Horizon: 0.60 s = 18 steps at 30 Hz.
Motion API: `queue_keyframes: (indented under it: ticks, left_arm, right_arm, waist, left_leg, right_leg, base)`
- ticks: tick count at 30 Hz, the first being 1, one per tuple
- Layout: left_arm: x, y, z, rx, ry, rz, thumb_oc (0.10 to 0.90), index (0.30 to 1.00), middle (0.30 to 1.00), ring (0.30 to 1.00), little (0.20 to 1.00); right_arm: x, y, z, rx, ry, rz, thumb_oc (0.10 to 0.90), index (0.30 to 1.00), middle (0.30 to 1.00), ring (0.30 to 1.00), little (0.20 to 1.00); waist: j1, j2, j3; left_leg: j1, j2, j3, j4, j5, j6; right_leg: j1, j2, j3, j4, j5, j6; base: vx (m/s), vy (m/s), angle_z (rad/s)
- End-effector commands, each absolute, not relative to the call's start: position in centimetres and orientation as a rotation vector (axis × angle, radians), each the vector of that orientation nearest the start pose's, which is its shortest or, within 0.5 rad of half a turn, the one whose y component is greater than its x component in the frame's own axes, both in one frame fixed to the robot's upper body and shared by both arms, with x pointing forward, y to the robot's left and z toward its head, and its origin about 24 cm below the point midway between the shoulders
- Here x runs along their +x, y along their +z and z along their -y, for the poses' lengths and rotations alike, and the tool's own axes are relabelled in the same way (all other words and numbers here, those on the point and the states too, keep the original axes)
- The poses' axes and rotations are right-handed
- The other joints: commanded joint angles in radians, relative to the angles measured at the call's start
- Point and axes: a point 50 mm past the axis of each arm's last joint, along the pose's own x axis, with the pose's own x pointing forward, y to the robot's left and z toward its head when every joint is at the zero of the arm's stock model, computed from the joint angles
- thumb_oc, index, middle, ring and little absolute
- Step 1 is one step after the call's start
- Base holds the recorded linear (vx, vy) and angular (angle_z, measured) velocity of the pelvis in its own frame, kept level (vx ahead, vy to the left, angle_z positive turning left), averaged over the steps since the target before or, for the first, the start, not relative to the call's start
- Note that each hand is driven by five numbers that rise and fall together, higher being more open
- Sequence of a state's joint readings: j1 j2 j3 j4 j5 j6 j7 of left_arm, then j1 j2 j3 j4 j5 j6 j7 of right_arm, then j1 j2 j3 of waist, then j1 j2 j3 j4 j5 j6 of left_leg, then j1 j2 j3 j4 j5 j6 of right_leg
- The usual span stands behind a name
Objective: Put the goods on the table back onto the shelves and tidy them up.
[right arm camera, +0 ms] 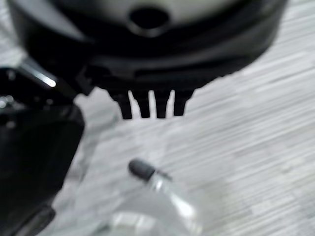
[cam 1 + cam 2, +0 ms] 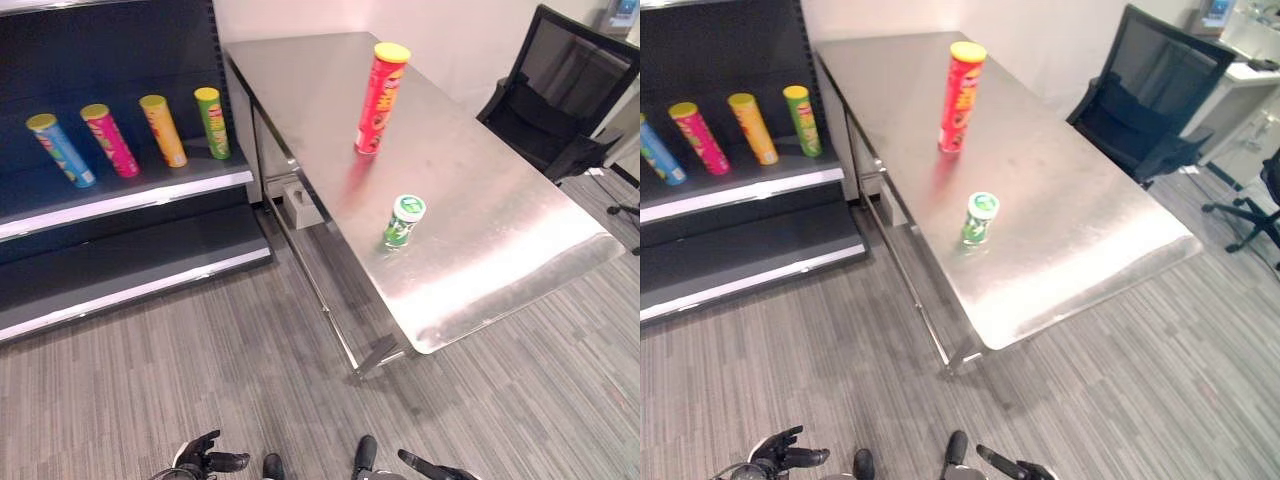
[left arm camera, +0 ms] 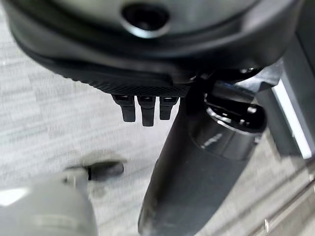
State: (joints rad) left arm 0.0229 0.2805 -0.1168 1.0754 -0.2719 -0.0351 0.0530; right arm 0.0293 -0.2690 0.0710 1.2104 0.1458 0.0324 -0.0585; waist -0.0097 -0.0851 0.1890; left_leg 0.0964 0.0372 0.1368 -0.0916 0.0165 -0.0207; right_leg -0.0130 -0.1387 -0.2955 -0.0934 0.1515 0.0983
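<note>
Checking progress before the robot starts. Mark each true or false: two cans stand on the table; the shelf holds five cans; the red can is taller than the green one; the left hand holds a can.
1. Two cans on the table: true, a red can and a green can.
2. The shelf holds five cans: false, four.
3. Red taller than green: true.
4. The left hand holds a can: false, it is empty and open, well above the floor, like the right hand.
</note>
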Motion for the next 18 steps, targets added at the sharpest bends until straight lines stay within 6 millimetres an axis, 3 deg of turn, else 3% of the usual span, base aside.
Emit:
queue_keyframes:
  ticks: [1, 2, 3, 4, 5, 8, 9, 10, 11, 13, 16, 18]
  left_arm:
    - [14.5, -13.2, -25.3, 0.127, 0.243, -0.934, 0.8, 0.9, 0.9, 0.9, 0.9]
    - [14.2, -13.2, -25.5, 0.127, 0.244, -0.933, 0.8, 0.9, 0.9, 0.9, 0.9]
    - [13.6, -13.2, -25.8, 0.121, 0.257, -0.933, 0.8, 0.9, 0.9, 0.9, 0.9]
    - [13.6, -13.2, -25.7, 0.121, 0.255, -0.934, 0.8, 0.9, 0.9, 0.9, 0.9]
    - [12.9, -13.4, -25.7, 0.115, 0.26, -0.943, 0.8, 0.9, 0.9, 0.9, 0.9]
    - [12.7, -13.6, -25.1, 0.115, 0.243, -0.951, 0.8, 0.9, 0.9, 0.9, 0.9]
    - [12.7, -13.6, -25.0, 0.112, 0.24, -0.949, 0.8, 0.9, 0.9, 0.9, 0.9]
    - [12.6, -13.7, -24.8, 0.11, 0.229, -0.948, 0.8, 0.9, 0.9, 0.9, 0.9]
    - [12.6, -13.7, -24.8, 0.11, 0.228, -0.947, 0.8, 0.9, 0.9, 0.9, 0.9]
    - [12.3, -13.7, -24.6, 0.129, 0.183, -0.946, 0.8, 0.9, 0.9, 0.9, 0.9]
    - [11.8, -13.8, -24.5, 0.138, 0.16, -0.955, 0.8, 0.9, 0.9, 0.9, 0.9]
    - [11.3, -14.0, -24.4, 0.14, 0.149, -0.97, 0.8, 0.9, 0.9, 0.9, 0.9]
  right_arm:
    - [8.4, -14.1, 29.9, -0.21, -0.441, -1.185, 0.8, 0.9, 0.9, 0.9, 0.9]
    - [8.4, -13.7, 30.8, -0.194, -0.495, -1.159, 0.8, 0.9, 0.9, 0.9, 0.9]
    - [9.5, -11.7, 33.3, -0.209, -0.59, -1.031, 0.8, 0.9, 0.9, 0.9, 0.9]
    - [9.4, -11.7, 33.3, -0.21, -0.591, -1.033, 0.8, 0.9, 0.9, 0.9, 0.9]
    - [11.5, -7.7, 36.7, -0.301, -0.675, -0.821, 0.8, 0.9, 0.9, 0.9, 0.9]
    - [15.0, -1.4, 39.1, -0.43, -0.715, -0.52, 0.8, 0.9, 0.9, 0.9, 0.9]
    - [16.4, 1.6, 39.6, -0.478, -0.709, -0.385, 0.8, 0.9, 0.9, 0.9, 0.9]
    - [18.5, 6.5, 39.4, -0.544, -0.676, -0.166, 0.8, 0.9, 0.9, 0.9, 0.9]
    - [18.5, 6.5, 39.4, -0.544, -0.677, -0.167, 0.8, 0.9, 0.9, 0.9, 0.9]
    - [21.6, 15.9, 36.7, -0.662, -0.545, 0.253, 0.8, 0.9, 0.9, 0.9, 0.9]
    - [22.9, 18.3, 34.6, -0.642, -0.443, 0.382, 0.8, 0.9, 0.9, 0.9, 0.9]
    - [23.7, 18.7, 33.6, -0.625, -0.386, 0.411, 0.8, 0.9, 0.9, 0.9, 0.9]
  waist:
    - [-0.001, 0.017, -0.004]
    - [-0.006, 0.019, -0.009]
    - [-0.018, 0.022, -0.019]
    - [-0.017, 0.023, -0.019]
    - [-0.03, 0.03, -0.025]
    - [-0.045, 0.036, -0.033]
    - [-0.048, 0.036, -0.031]
    - [-0.048, 0.039, -0.031]
    - [-0.048, 0.039, -0.033]
    - [-0.034, 0.043, -0.043]
    - [-0.019, 0.048, -0.046]
    - [-0.007, 0.05, -0.047]
  left_leg:
    - [-0.045, 0.01, 0.049, 0.004, -0.002, -0.026]
    - [-0.037, 0.013, 0.051, 0.004, -0.005, -0.028]
    - [-0.023, 0.016, 0.057, 0.004, -0.012, -0.031]
    - [-0.022, 0.016, 0.057, 0.004, -0.013, -0.031]
    - [-0.001, 0.019, 0.062, 0.004, -0.026, -0.035]
    - [0.004, 0.021, 0.067, 0.004, -0.028, -0.036]
    - [0.009, 0.023, 0.069, 0.004, -0.031, -0.037]
    - [0.011, 0.027, 0.07, 0.004, -0.032, -0.039]
    - [0.006, 0.026, 0.07, 0.004, -0.028, -0.038]
    - [0.003, 0.035, 0.069, 0.004, -0.024, -0.044]
    - [0.0, 0.038, 0.065, 0.004, -0.02, -0.047]
    - [-0.001, 0.039, 0.064, 0.004, -0.016, -0.05]
  right_leg:
    - [0.099, -0.031, 0.024, 0.01, -0.094, 0.089]
    - [0.106, -0.029, 0.027, 0.008, -0.097, 0.089]
    - [0.118, -0.027, 0.03, 0.006, -0.103, 0.089]
    - [0.119, -0.027, 0.03, 0.006, -0.104, 0.089]
    - [0.133, -0.024, 0.032, 0.006, -0.114, 0.091]
    - [0.134, -0.022, 0.037, 0.006, -0.116, 0.09]
    - [0.138, -0.02, 0.039, 0.007, -0.12, 0.09]
    - [0.138, -0.018, 0.042, 0.008, -0.123, 0.088]
    - [0.134, -0.018, 0.042, 0.006, -0.119, 0.087]
    - [0.135, -0.014, 0.036, 0.006, -0.128, 0.085]
    - [0.136, -0.011, 0.029, 0.006, -0.131, 0.084]
    - [0.138, -0.011, 0.022, 0.006, -0.132, 0.082]
  base:
    - [0.08, -0.031, -0.21]
    - [0.12, -0.026, -0.17]
    - [0.1, -0.013, -0.09]
    - [0.14, -0.008, -0.01]
    - [0.08, 0.001, -0.04]
    - [0.06, -0.006, -0.16]
    - [0.03, -0.029, -0.14]
    - [0.02, -0.023, -0.05]
    - [0.02, -0.037, -0.03]
    - [0.02, -0.073, -0.07]
    - [0.01, -0.049, 0.02]
    - [0.0, -0.039, 0.13]
